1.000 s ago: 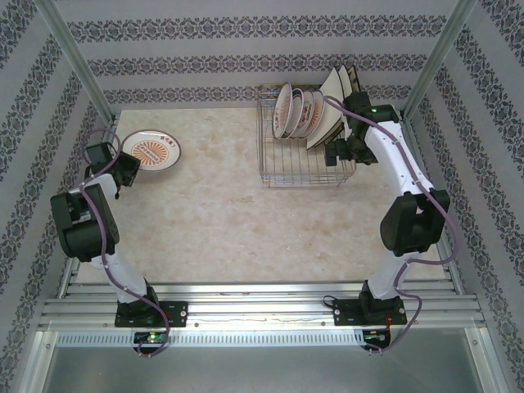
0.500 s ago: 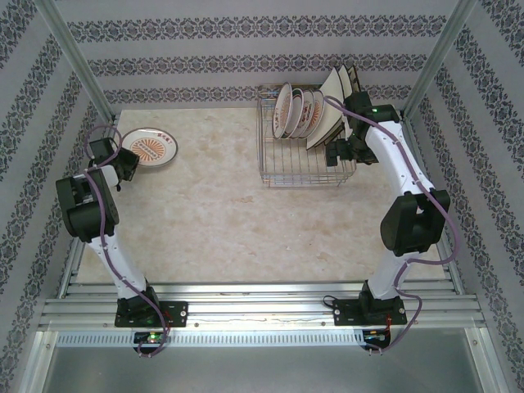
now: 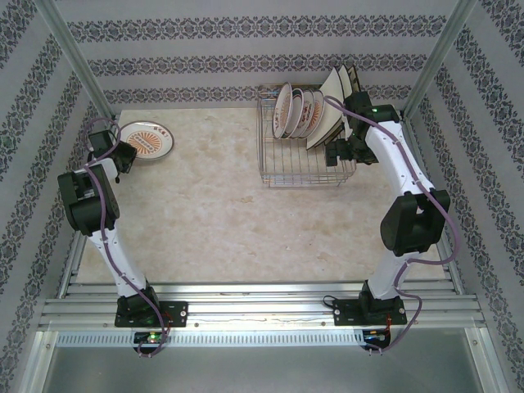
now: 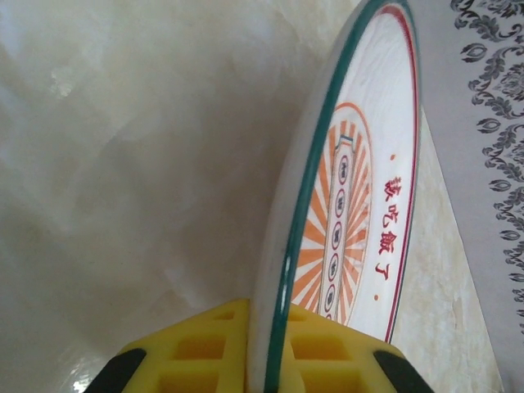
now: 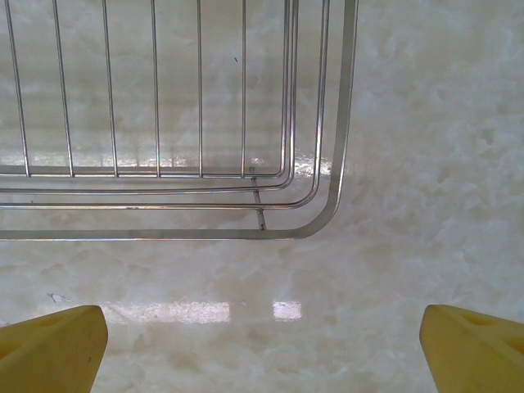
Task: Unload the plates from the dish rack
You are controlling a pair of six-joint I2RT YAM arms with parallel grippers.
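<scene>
A round white plate (image 3: 148, 139) with a green rim and an orange sunburst is at the table's far left. My left gripper (image 3: 123, 153) is shut on its near edge. In the left wrist view the rim of the plate (image 4: 352, 188) runs between the yellow pads (image 4: 205, 344) of the left gripper (image 4: 272, 323). I cannot tell whether it rests on the table. The dish rack (image 3: 304, 170) stands at the far right, holding several round plates (image 3: 297, 110) and square cream plates (image 3: 332, 105) upright. My right gripper (image 3: 338, 152) is open by the rack's right near corner (image 5: 323, 209), with nothing between the fingers of the right gripper (image 5: 262, 348).
The marble table (image 3: 221, 213) spreads between the arms. Patterned walls (image 3: 246, 61) close in the back and both sides, and the held plate is close to the left wall (image 4: 491, 123). Metal frame posts (image 3: 78, 61) stand at the far corners.
The left arm has carried the round plate farther away and a little left, toward the far left corner. The right arm and the rack have not moved.
</scene>
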